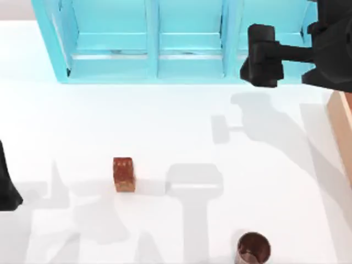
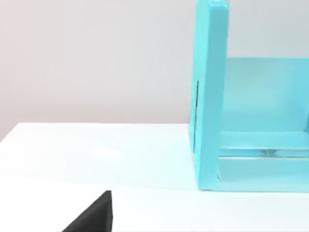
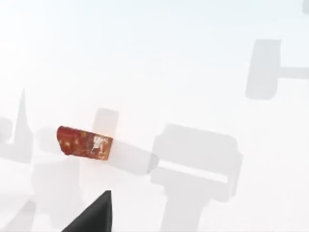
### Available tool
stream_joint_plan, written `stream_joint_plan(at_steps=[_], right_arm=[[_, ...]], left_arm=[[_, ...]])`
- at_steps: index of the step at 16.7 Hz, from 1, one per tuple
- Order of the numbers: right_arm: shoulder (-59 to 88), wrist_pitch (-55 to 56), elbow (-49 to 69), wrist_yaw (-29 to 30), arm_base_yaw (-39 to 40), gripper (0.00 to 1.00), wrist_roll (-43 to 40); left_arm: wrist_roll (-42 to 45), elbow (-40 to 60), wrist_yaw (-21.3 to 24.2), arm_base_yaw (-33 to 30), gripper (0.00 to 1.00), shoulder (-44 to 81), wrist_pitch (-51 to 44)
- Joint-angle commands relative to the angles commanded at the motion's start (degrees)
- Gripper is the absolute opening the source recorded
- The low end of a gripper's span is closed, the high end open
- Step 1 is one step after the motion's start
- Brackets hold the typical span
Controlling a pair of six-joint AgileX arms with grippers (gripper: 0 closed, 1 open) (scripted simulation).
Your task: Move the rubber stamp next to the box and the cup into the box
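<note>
Rendered test scene: bare white table (image 1: 165, 121), plain backdrop, turquoise cabinet (image 1: 154, 44) beyond, flat arm shadows.

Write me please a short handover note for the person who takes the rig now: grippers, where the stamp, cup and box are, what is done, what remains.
Right arm: raised at far right, before the turquoise cabinet, carrying nothing.
Left arm: parked at the left edge.
Rubber stamp: on the table left of centre, untouched.
Cup: upright at the near edge, right of centre.
Box: at the right edge, partly cut off.
Done: nothing.
Left: stamp beside the box, cup into it.
</note>
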Motion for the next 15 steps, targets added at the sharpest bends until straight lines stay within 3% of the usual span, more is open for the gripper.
stream_joint_plan(at_steps=[8,15], right_arm=[[50.2,-32.5,47.3,3.5,14.1,1.00,15.1],[78.3,-47.8,86.5,9.9,21.3,1.00,25.7]], left_arm=[[0.0,0.0,0.0,0.0,1.00,0.0,0.0],[0.0,0.0,0.0,0.0,1.00,0.0,0.0]])
